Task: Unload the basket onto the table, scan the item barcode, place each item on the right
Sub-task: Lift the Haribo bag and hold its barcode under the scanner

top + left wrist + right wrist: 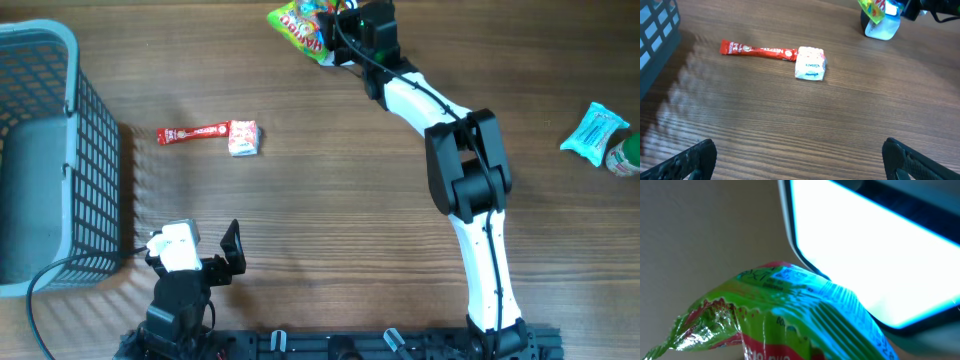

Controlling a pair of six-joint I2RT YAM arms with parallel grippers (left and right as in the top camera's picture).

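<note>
The green crinkly plastic snack packet with red and yellow print is at the far edge of the table, near the middle, pinched in the right gripper, whose fingers are closed tight on it. The right wrist view shows the packet from very near. Its film is creased and glossy, with a sawtooth sealed edge and a red panel low down. A row of barcode lines on its upper fold is washed in blue-white light. Just behind it is the bright glowing window of a dark-framed scanner. In the left wrist view the packet hangs just beside the scanner's white body.

The blue-grey plastic mesh basket stands at the table's left edge. A plain grey floor shows through its open top.

On the wood near the basket lies a narrow red stick sachet, touching end to end with a small white square packet with pink print. A pale blue wrapped packet lies well apart at the right edge.

The left gripper hovers low over bare wood with its fingers spread wide, holding nothing.
</note>
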